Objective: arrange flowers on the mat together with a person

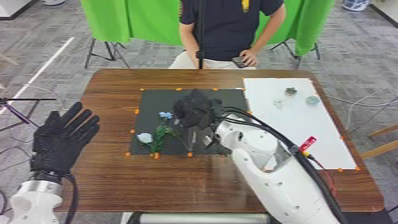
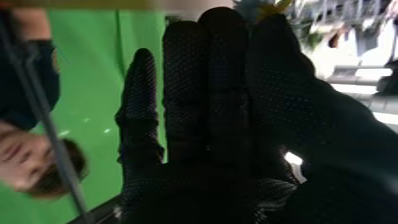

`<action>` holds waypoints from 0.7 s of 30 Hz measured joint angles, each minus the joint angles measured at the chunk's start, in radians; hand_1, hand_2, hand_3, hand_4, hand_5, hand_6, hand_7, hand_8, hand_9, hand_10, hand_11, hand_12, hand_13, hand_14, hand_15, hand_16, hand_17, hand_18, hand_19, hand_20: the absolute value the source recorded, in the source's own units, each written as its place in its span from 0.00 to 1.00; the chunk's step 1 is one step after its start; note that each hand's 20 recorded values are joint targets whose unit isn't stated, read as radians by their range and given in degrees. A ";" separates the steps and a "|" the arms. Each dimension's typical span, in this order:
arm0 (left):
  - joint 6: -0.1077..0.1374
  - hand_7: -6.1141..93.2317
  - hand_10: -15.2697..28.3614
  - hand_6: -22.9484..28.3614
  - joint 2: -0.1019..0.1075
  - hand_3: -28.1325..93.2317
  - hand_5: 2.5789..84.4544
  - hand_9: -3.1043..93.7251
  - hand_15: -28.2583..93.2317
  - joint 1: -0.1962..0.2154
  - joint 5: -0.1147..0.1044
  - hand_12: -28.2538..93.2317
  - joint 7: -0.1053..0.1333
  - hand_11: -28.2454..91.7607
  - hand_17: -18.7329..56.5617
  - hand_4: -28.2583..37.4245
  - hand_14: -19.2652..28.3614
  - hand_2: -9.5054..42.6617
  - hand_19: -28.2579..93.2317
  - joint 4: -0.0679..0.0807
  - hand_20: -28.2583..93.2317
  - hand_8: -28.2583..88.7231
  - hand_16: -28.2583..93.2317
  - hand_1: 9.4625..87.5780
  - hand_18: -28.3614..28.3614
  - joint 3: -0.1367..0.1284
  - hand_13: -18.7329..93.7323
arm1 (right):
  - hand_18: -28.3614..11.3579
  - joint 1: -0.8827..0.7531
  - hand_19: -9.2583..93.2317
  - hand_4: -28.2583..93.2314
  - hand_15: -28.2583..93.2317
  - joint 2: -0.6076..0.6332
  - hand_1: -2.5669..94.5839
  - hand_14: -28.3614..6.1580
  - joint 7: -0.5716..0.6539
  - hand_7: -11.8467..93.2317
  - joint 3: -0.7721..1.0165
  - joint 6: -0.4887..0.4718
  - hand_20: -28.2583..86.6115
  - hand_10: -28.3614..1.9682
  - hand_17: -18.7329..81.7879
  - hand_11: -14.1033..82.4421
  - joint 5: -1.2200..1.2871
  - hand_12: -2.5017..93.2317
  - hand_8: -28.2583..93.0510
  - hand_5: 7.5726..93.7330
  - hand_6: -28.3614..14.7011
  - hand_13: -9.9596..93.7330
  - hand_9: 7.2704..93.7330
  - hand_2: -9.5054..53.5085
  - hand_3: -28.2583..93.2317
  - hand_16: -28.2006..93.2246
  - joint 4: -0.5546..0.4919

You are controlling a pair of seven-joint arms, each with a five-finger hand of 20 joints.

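**Flower mat: one more bloom pinched, waiting to be set down**

So the blue flower point(image 1: 165, 115) and the white flower point(image 1: 145, 137) lie toward 9 and 8 o'clock on the black mat point(image 1: 163, 98), blooms showing and green stems point(image 1: 159, 134) bunched together, probably so they read as one bouquet. The right hand point(image 1: 197, 106) is over the mat's middle. Wrist view has its thumb and fingers closed together at the tips around a blue-and-yellow bloom point(image 2: 277, 6), I'd guess to keep it steady for placing beside the others. My worry: the glove could drag the loose stems. The white sheet point(image 1: 306, 131) at 3 o'clock has small plants point(image 1: 290, 91) toward its far end, likely parked as spares. The left hand point(image 1: 64, 137) is off at 9 o'clock, fingers straight and apart, holding nothing, giving the right one room.
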 measured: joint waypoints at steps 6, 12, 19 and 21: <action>-0.001 0.16 0.69 0.58 0.003 0.80 0.49 0.44 0.44 -0.005 0.000 0.31 0.000 0.36 0.23 0.00 0.74 0.43 0.45 0.000 0.32 0.17 0.21 0.22 0.76 0.010 0.44 | 0.28 0.024 0.72 0.00 0.60 -0.058 0.62 0.69 0.035 0.61 -0.024 0.012 0.48 0.70 0.39 0.31 -0.075 0.49 0.17 0.66 0.73 0.67 0.83 0.00 0.82 0.58 0.107; -0.001 0.16 0.68 0.58 0.007 0.80 0.49 0.44 0.44 -0.006 -0.001 0.31 0.001 0.36 0.23 0.00 0.74 0.43 0.45 0.000 0.32 0.17 0.21 0.22 0.76 0.013 0.44 | 0.28 0.036 0.72 0.00 0.61 -0.074 0.62 0.69 0.071 0.58 -0.036 0.009 0.47 0.71 0.39 0.31 -0.134 0.48 0.15 0.65 0.74 0.66 0.81 0.00 0.82 0.58 0.121; -0.001 0.16 0.68 0.58 0.009 0.79 0.49 0.44 0.45 -0.018 -0.001 0.31 -0.004 0.36 0.22 0.00 0.74 0.45 0.46 0.008 0.33 0.17 0.21 0.22 0.76 0.014 0.44 | 0.28 0.035 0.69 0.00 0.62 -0.077 0.59 0.67 0.069 0.52 -0.032 -0.004 0.44 0.69 0.38 0.30 -0.144 0.45 0.13 0.61 0.72 0.63 0.78 0.00 0.81 0.54 0.120; -0.001 0.16 0.68 0.58 0.009 0.80 0.49 0.44 0.45 -0.024 -0.003 0.31 -0.010 0.36 0.22 0.00 0.74 0.45 0.46 0.014 0.33 0.17 0.21 0.22 0.76 0.014 0.44 | 0.28 0.032 0.69 0.00 0.62 -0.078 0.59 0.67 0.068 0.50 -0.028 -0.017 0.43 0.69 0.38 0.29 -0.144 0.45 0.14 0.61 0.73 0.63 0.77 0.00 0.81 0.53 0.119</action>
